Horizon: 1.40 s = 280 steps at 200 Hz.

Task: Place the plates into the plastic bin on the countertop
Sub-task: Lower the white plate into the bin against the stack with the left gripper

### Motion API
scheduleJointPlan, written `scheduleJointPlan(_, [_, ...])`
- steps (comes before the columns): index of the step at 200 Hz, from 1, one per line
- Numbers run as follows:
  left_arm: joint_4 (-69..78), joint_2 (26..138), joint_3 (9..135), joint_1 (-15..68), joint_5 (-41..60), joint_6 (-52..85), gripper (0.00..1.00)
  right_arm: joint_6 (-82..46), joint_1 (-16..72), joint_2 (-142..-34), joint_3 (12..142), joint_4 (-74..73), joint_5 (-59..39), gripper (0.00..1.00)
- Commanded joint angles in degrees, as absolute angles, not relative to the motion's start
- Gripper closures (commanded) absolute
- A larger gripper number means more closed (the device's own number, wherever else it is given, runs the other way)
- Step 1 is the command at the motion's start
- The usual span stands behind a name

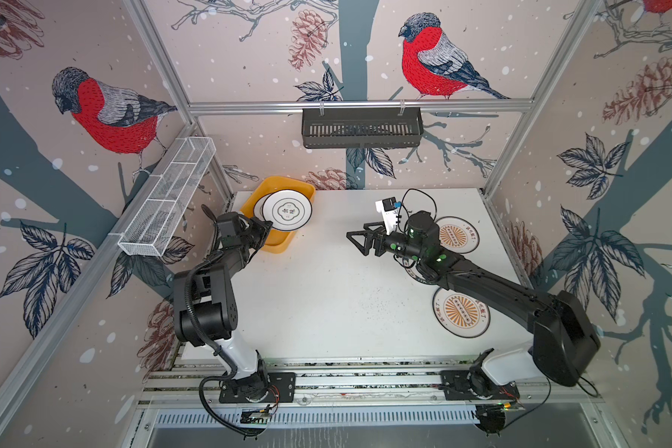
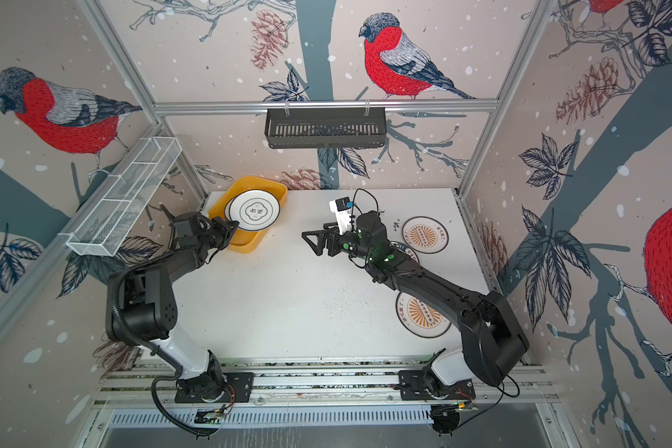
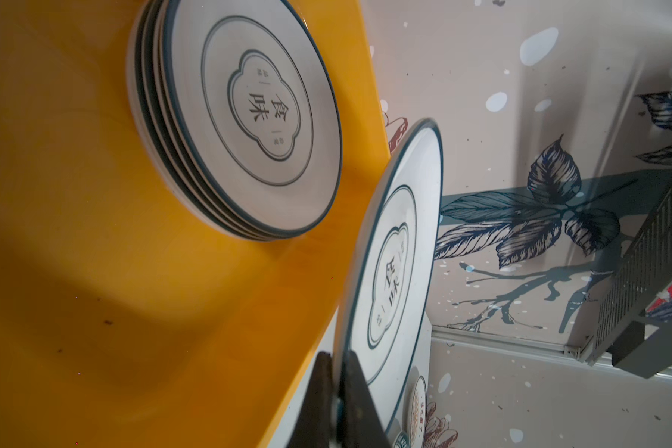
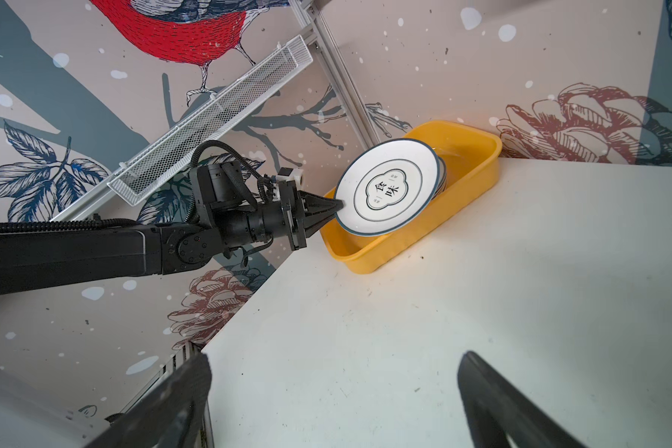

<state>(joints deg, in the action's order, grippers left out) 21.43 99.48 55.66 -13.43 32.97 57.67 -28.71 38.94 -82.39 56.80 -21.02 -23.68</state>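
The left claw (image 4: 338,203) is pinched tight on the rim of a glossy round white plate (image 4: 387,192) with a thin dark edge and a flower-shaped emblem. The plate hangs tilted above the yellow plastic bin (image 1: 278,248), a smooth shallow tray with rounded corners at the back left of the matte, speckled white countertop (image 1: 326,302). Inside the bin a stack (image 3: 245,116) of similar plates lies flat, its dark rims layered. The right claw (image 1: 357,243) stands wide apart and empty over the bare middle of the table. An orange-sunburst plate (image 1: 454,234) lies flat at the back right, and another sunburst plate (image 1: 460,312) lies nearer the front. Between them a lettered rim (image 2: 404,250) peeks from under the right arm, perhaps more than one plate.
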Motion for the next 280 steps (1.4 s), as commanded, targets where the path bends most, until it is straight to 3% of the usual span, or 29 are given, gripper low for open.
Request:
scheduleJointPlan(1, [28.63,101.99,56.87,-14.27,32.74,61.57,1.0,-28.32,39.08,-81.06,56.1,-21.92,-21.46,0.0])
scheduleJointPlan(78, [29.25,108.82,62.34,-14.94,27.94,64.97,1.0,-28.58,39.2,-79.67,55.13,-20.9,-18.35,0.0])
scheduleJointPlan(280, [7.9,122.63,83.57,-14.08,24.16,53.79,1.0,-26.7,39.02,-83.98,58.86,-17.34,-14.62,0.0])
